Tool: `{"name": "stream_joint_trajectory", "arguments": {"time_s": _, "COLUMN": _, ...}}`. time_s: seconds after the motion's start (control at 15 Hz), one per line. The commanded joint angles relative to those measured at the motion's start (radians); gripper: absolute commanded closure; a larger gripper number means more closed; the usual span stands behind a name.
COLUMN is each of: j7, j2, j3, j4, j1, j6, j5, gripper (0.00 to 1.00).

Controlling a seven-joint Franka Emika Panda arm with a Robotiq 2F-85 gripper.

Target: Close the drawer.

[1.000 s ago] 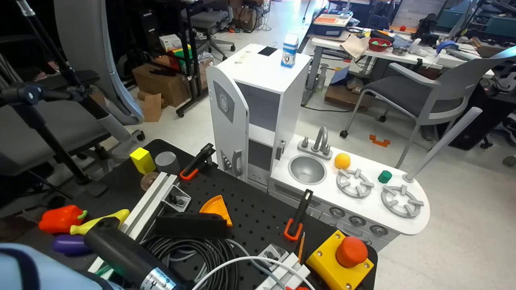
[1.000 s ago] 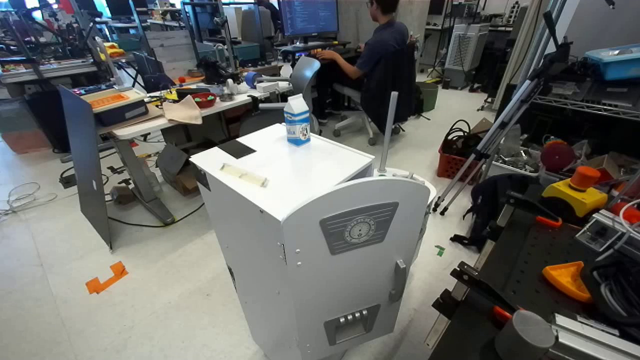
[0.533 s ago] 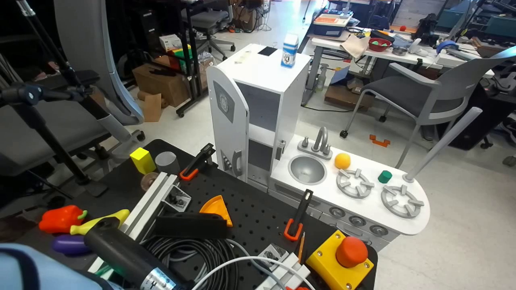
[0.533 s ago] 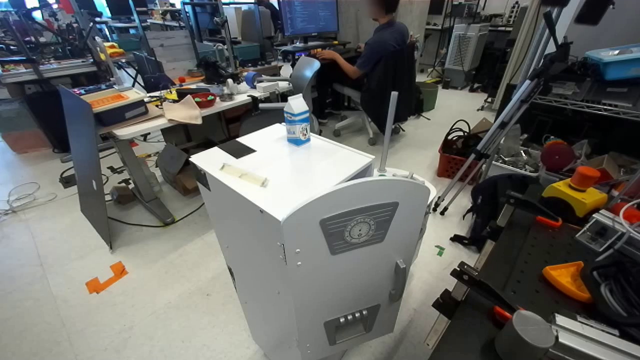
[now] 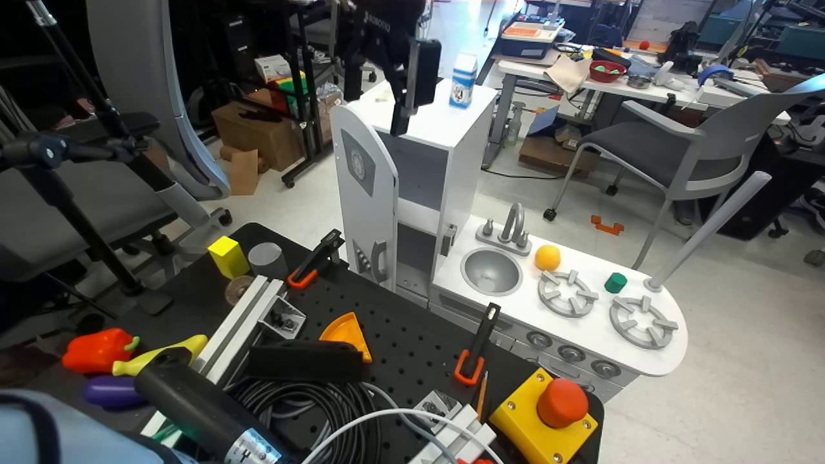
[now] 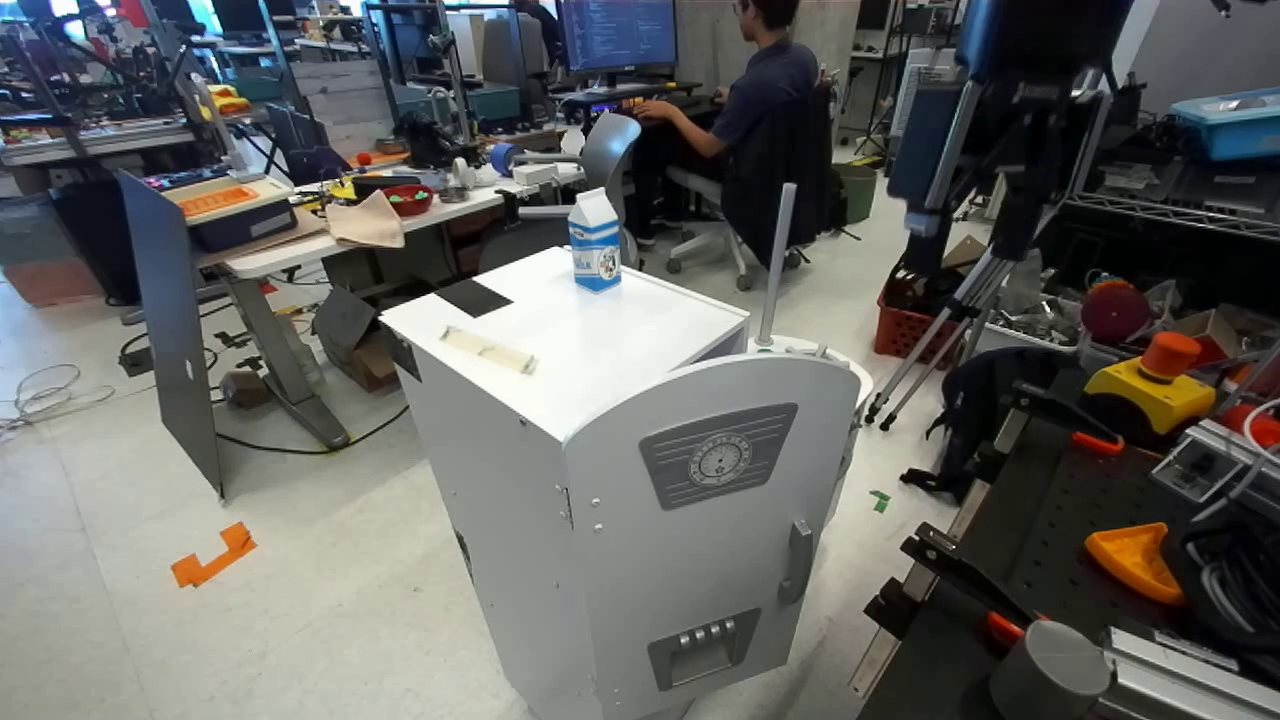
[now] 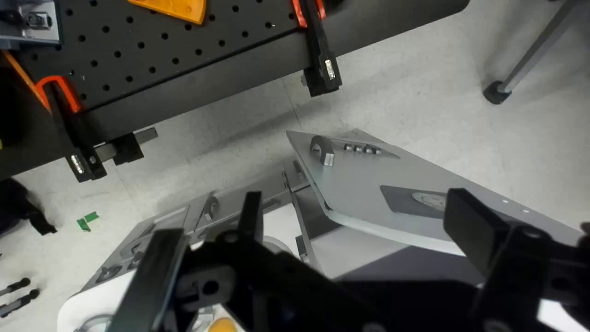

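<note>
The drawer is a tall white-grey front panel (image 5: 367, 200) on the white toy-kitchen tower. It has a grey inset near its top and a grey handle lower down. It stands swung out from the tower, with open shelves (image 5: 416, 235) showing behind it. The panel also shows in an exterior view (image 6: 620, 560) and in the wrist view (image 7: 364, 180). My gripper (image 5: 376, 106) is open and empty above the tower's front in an exterior view; it also shows at the upper right of an exterior view (image 6: 968, 240). In the wrist view the gripper (image 7: 357, 203) has its fingers wide apart, with the panel between and beyond them.
A blue-white milk carton (image 5: 463, 80) stands on the tower top. The low white counter (image 5: 593, 267) beside the tower holds a sink, an orange ball (image 5: 547, 257) and a green cylinder (image 5: 615, 282). A black perforated table (image 5: 399, 348) with clamps stands close to the panel.
My gripper has come down into both exterior views from above; before, at most a small part of the arm showed at the top edge. The panel has not moved.
</note>
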Motion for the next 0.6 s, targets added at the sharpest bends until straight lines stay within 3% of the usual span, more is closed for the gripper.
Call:
{"name": "stream_joint_trajectory", "arguments": {"time_s": 0.0, "j7": 0.1, "j2": 0.167, "j3": 0.02, "j4": 0.102, "j1": 0.015, "j6": -0.03, "j5": -0.068, "gripper": 0.0}}
{"name": "stream_joint_trajectory", "arguments": {"time_s": 0.53, "j7": 0.163, "j2": 0.442, "j3": -0.009, "j4": 0.332, "j1": 0.077, "j6": -0.114, "j5": -0.114, "gripper": 0.0}}
